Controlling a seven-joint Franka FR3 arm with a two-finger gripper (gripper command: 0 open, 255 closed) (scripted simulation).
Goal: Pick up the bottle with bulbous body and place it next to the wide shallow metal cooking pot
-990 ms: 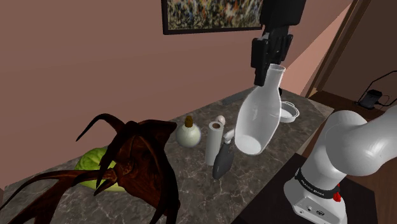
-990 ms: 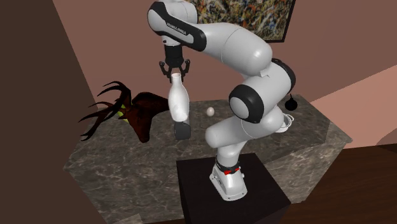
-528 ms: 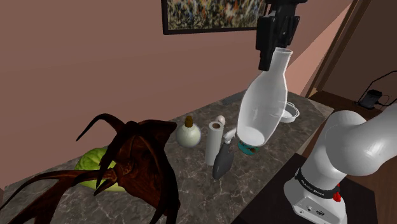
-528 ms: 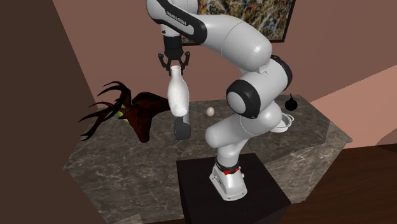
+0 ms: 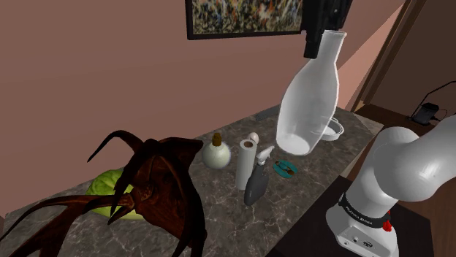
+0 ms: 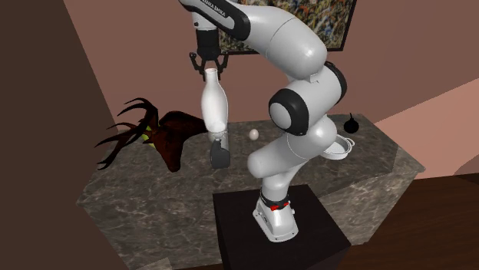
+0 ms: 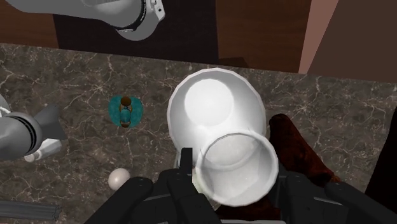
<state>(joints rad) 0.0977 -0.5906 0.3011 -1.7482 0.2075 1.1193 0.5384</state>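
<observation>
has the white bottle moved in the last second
Yes. The white bottle, held by the gripper, has gone up: its mouth is now level with the lower edge of the painting, and its base no longer hides the teal thing.

Faint white lettering on the arm's dark base band (image 5: 363, 217), not legible

End effector (image 6: 209, 70) high, pointing down, clasped on bottle (image 6: 214, 107)
</observation>
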